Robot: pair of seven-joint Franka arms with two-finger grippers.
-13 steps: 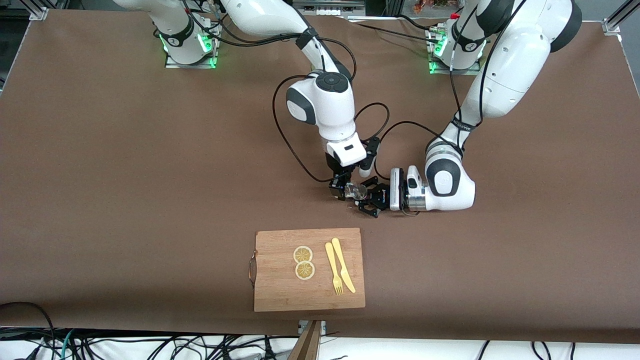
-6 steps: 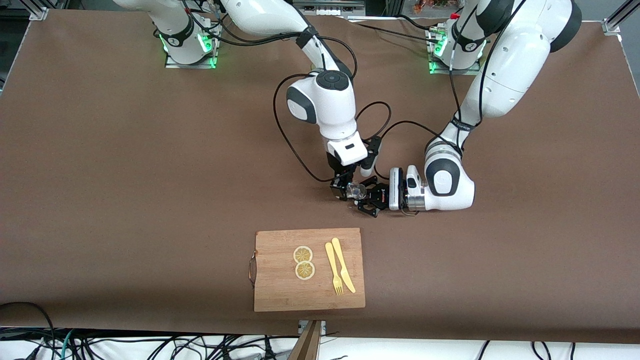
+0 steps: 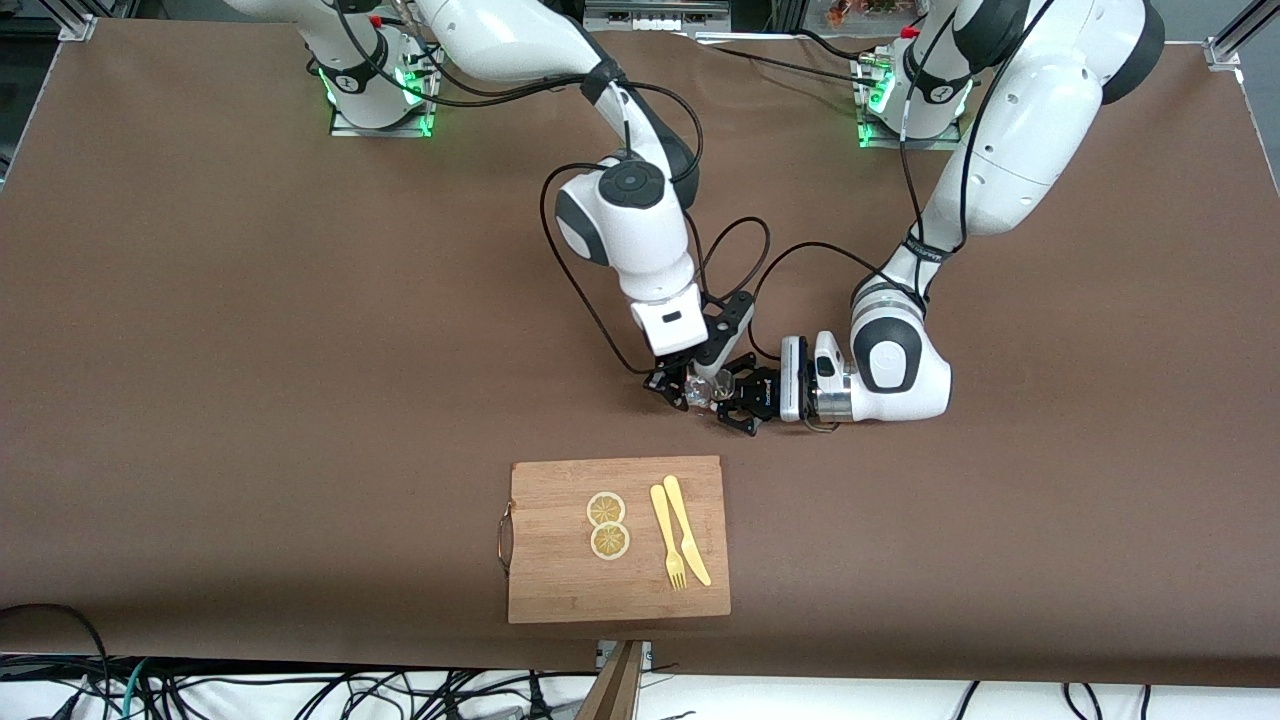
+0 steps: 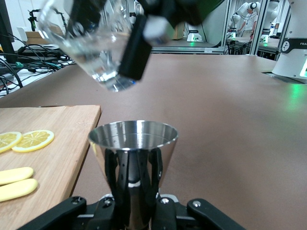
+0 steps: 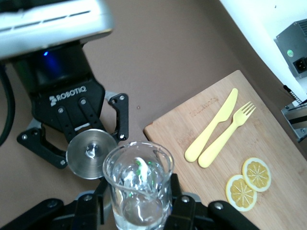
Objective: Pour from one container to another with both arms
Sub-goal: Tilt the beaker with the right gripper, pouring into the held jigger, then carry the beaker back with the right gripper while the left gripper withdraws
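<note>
My left gripper (image 3: 738, 398) lies low over the table's middle, shut on the steel jigger (image 4: 133, 165), which stands upright with its open cone upward. The jigger (image 5: 91, 153) also shows from above in the right wrist view. My right gripper (image 3: 687, 385) is shut on the clear glass cup (image 5: 139, 184). That cup (image 4: 93, 43) hangs tilted just above and beside the jigger's rim; in the front view the cup (image 3: 701, 388) glints between the two grippers.
A wooden cutting board (image 3: 560, 580) lies nearer the front camera than the grippers. On it rest two lemon slices (image 3: 607, 525), a yellow plastic fork (image 3: 666, 537) and a yellow knife (image 3: 687, 529). Black cables (image 3: 575, 290) loop from the arms over the table.
My right arm has swung toward its own end of the table and rotated its wrist, tilting the glass cup back from the jigger. The left arm has held still.
</note>
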